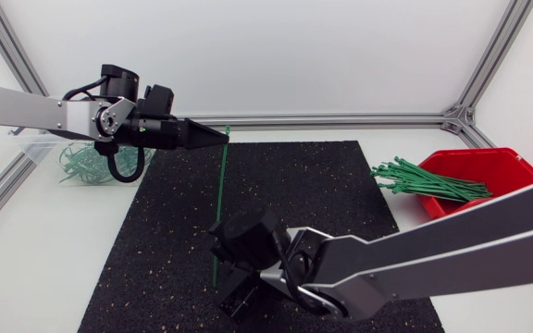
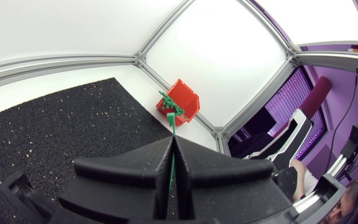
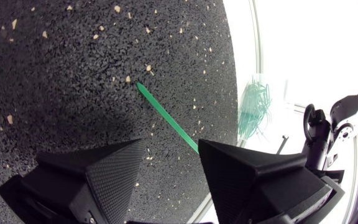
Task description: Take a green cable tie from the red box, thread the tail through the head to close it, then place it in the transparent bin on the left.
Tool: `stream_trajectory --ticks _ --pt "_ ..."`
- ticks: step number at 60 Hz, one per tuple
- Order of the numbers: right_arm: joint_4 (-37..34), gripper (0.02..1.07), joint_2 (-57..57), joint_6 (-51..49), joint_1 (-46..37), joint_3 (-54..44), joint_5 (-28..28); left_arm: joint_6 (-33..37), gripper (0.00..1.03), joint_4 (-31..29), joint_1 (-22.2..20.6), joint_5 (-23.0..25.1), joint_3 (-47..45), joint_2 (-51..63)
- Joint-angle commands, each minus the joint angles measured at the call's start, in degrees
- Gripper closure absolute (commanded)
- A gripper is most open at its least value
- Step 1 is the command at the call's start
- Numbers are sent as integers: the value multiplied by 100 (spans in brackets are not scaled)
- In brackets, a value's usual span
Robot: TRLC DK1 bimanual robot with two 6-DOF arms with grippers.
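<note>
Left fingers (image 2: 129, 168) clenched on one end of tie (image 1: 221, 194); right fingers (image 3: 104, 174) spread, holding nothing. Tie runs lengthwise from left fingers over mat (image 1: 322, 185), free tail just ahead of your right fingers' gap. Right arm nearer tail.

Item 1: left gripper (image 2: 171, 142), matte black. Its two wedge fingers (image 2: 129, 168) are pressed together, with only a thin seam between them.

Item 2: green cable tie (image 2: 171, 171), a single strip clamped in that seam. A long length hangs from the fingertips down toward item 4.

Item 3: red box (image 2: 185, 102), well ahead of the gripper in the far corner of the table (image 2: 48, 78). A bundle of loose green ties (image 2: 169, 104) spills over its near rim (number cannot be told).

Item 4: black mat (image 2: 61, 127), flecked with pale specks, lying on the white table beside and under the gripper.
</note>
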Motion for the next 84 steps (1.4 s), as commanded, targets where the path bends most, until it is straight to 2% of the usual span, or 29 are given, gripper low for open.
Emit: stream_trajectory --ticks 1,16,22,41,53,59,77,84 --pt "189 41 191 -278 -5 -46 -61 114 100 -96 -69 93 230 136" --pt "681 43 402 -612 -14 -55 -237 114 100 -228 -113 93 441 311" --pt "813 52 463 -998 -58 -46 -377 114 100 -254 -113 93 476 329" --pt "1077 53 648 -1156 -32 -64 -368 123 100 -254 -34 93 502 355" --pt "1208 66 586 -1200 -40 -143 -377 123 100 -254 -43 93 537 399" --pt "1261 80 525 -1200 -23 -213 -403 123 100 -254 -69 93 564 434" --pt "1437 83 340 -1200 56 -240 -430 123 100 -298 -60 93 643 505" --pt "1463 92 340 -1192 74 -213 -456 141 100 -298 -51 93 625 505"
